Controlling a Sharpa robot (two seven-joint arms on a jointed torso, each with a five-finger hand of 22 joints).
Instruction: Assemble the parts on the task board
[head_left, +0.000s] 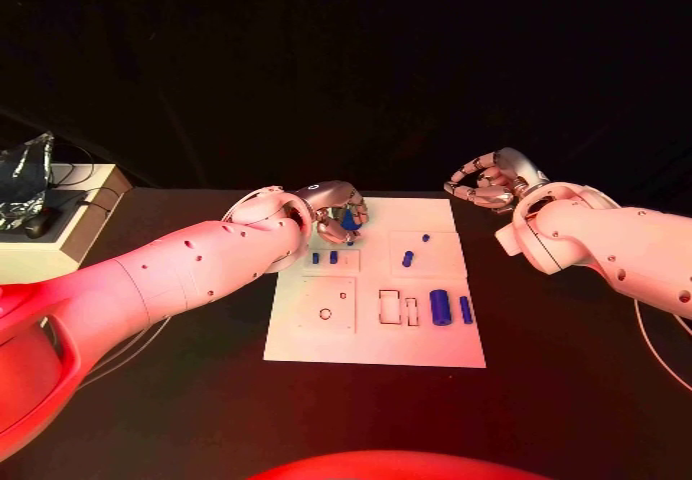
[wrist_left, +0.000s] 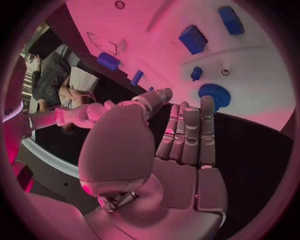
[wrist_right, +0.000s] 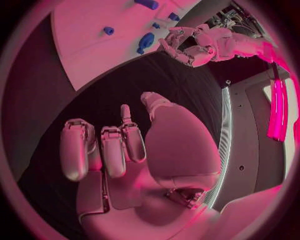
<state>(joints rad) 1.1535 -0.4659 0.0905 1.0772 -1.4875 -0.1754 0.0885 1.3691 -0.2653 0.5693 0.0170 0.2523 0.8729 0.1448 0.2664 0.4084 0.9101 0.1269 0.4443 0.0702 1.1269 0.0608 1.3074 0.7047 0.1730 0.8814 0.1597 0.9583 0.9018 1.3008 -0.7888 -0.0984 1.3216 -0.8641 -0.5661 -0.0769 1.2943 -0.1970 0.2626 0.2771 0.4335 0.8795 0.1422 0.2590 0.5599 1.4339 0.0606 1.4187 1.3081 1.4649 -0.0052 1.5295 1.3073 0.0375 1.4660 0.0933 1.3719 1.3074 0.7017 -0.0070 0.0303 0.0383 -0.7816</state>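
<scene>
The white task board (head_left: 375, 335) lies mid-table. My left hand (head_left: 335, 210) hovers over its far left corner with fingers bent down, fingertips (wrist_left: 207, 104) right beside a round blue part (wrist_left: 214, 95) (head_left: 351, 220); I cannot tell if they touch it. Other blue parts lie on the board: two small pegs (head_left: 325, 258), two short pieces (head_left: 408, 259), and two cylinders (head_left: 440, 307) near the right edge. My right hand (head_left: 490, 180) hangs over the black table past the board's far right corner, fingers (wrist_right: 112, 150) loosely bent, thumb apart, holding nothing. Its wrist view shows the board (wrist_right: 81, 55) and the left hand (wrist_right: 187, 47).
A white box (head_left: 58, 235) with a clear bag-like object (head_left: 26, 175) and cables stands at the table's far left. The board has rectangular slots (head_left: 391, 307) and a small ring hole (head_left: 325, 313) in its near half. Black table surrounds the board.
</scene>
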